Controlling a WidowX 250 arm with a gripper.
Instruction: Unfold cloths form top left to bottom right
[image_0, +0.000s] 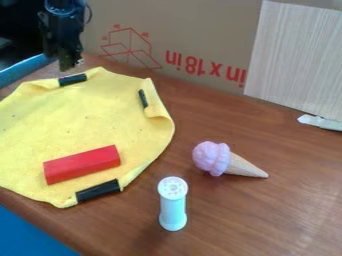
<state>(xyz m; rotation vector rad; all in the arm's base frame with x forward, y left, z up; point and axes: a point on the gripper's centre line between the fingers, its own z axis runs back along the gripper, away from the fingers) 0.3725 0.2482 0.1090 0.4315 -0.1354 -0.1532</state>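
The gripper hangs at the upper left, just above and behind the cloth's back edge near a black clip; it looks apart from the cloth, and how its jaws stand is unclear. A yellow cloth lies spread over the left of the table, its back and right edges slightly rippled and partly turned in. Black pieces sit at its back edge, right edge and front corner. On its front part rests a red block.
On the brown table, a toy ice cream cone lies right of the cloth, and a pale spool of thread stands near its front right. Cardboard and a light panel line the back. A white object lies at the right edge.
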